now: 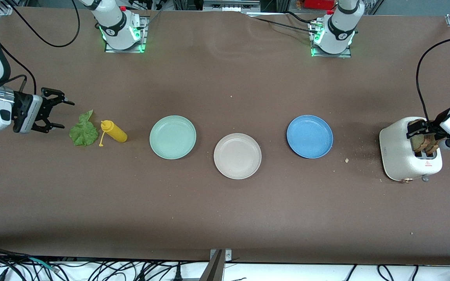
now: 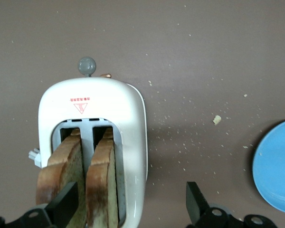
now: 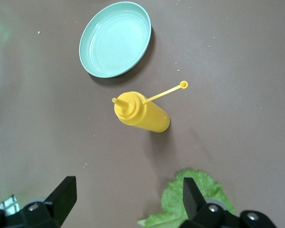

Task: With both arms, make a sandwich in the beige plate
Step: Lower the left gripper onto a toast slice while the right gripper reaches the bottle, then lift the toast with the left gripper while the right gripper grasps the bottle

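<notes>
I saw three plates well apart mid-bench, the beige plate (image 1: 237, 156) bare. My left gripper (image 2: 133, 204) stood spread over two bread slices (image 2: 80, 183) in the toaster (image 1: 400, 154); my right gripper (image 1: 55, 116) spread beside one lettuce leaf (image 1: 83, 132).

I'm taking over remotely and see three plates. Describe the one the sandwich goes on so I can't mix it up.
Find the row of three round plates across the middle of the brown table. The beige plate is the middle one, between the mint-green plate and the blue plate. It alone is pale off-white, and it lies nearer to the front camera than the other two.
</notes>
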